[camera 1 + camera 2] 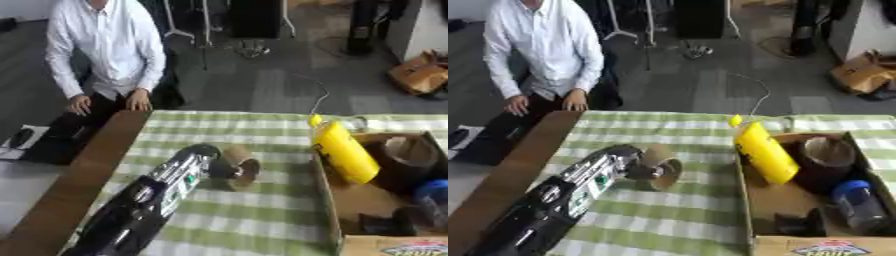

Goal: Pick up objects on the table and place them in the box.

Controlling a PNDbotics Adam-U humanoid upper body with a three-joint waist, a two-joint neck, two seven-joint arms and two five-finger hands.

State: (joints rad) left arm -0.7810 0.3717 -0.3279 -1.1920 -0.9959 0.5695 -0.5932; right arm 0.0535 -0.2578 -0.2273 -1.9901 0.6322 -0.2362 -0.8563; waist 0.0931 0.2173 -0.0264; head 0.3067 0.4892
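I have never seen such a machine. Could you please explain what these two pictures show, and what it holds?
Both pictures come from one moment, taken by the two eyes of a camera in a humanoid robot's head, looking down. The black and silver arm from the lower left is its left arm. Its left hand is closed around a brown roll of tape, just over the green checked tablecloth. To the right stands a cardboard box holding a yellow bottle, a bigger brown roll and a blue-capped jar. The right hand is not visible.
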